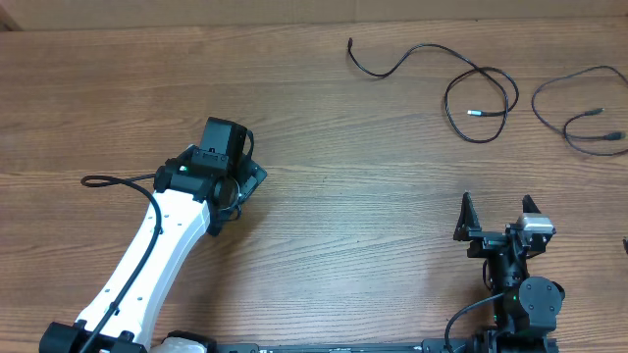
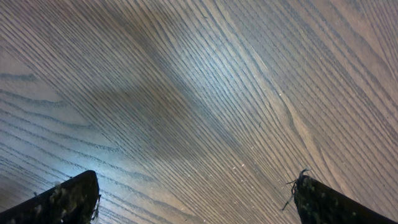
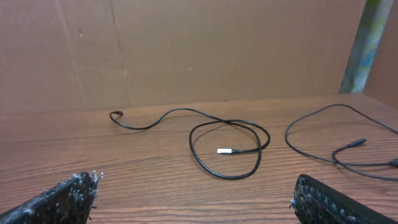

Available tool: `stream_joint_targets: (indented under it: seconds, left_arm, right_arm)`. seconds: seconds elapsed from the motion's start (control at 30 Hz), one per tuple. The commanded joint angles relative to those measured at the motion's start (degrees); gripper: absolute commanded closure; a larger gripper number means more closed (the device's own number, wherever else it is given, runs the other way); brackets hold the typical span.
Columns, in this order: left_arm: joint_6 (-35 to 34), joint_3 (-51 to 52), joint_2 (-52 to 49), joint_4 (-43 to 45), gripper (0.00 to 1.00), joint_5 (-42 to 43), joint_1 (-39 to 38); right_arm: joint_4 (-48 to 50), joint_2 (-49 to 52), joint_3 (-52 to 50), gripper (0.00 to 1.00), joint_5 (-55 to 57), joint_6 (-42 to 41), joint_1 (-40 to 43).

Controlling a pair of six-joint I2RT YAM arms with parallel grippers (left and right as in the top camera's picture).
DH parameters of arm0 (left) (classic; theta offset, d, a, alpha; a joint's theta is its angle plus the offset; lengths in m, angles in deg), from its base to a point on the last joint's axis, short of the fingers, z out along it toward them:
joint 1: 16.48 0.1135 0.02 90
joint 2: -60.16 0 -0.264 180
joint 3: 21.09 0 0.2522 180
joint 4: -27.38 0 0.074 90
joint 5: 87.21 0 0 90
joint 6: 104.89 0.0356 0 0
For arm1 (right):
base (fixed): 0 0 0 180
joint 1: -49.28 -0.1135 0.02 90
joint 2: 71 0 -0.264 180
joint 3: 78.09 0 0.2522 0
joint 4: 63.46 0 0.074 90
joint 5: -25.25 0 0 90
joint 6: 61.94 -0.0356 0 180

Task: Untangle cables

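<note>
Two thin black cables lie apart at the far right of the table. The first cable (image 1: pixel 461 83) runs from a small plug at its left end into one loose loop with a silver plug inside; it also shows in the right wrist view (image 3: pixel 227 149). The second cable (image 1: pixel 579 113) curves at the far right edge, also in the right wrist view (image 3: pixel 336 149). My right gripper (image 1: pixel 496 218) (image 3: pixel 196 199) is open and empty, near the front edge, well short of both cables. My left gripper (image 1: pixel 235 191) (image 2: pixel 199 199) is open over bare wood at the left.
A brown cardboard wall (image 3: pixel 199 50) stands behind the table's far edge. The left arm's own thicker black cable (image 1: pixel 118 181) loops beside the arm at the left.
</note>
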Motion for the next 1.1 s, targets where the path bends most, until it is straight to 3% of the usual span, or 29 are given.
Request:
stream_joint_targets:
  seconds: [0.0,0.33,0.7,1.07]
  left_arm:
    - [1.07,-0.70,3.17,0.04,0.00,-0.13,0.31]
    - [1.09,-0.70,23.96,0.02,0.00,-0.13,0.85]
    - [1.09,-0.70,47.74,-0.11,0.00,-0.13,13.31]
    - [1.09,-0.70,67.04,-0.48,0.00,-0.13,15.19]
  right_arm:
    - [0.33,-0.52,-0.59,0.00,0.46,0.90,0.26]
    - [0.33,-0.52,-0.59,0.00,0.46,0.87,0.26]
    - [0.33,-0.52,-0.59,0.00,0.46,0.87,0.26]
    - [0.33,-0.52,-0.59,0.00,0.46,0.87,0.26]
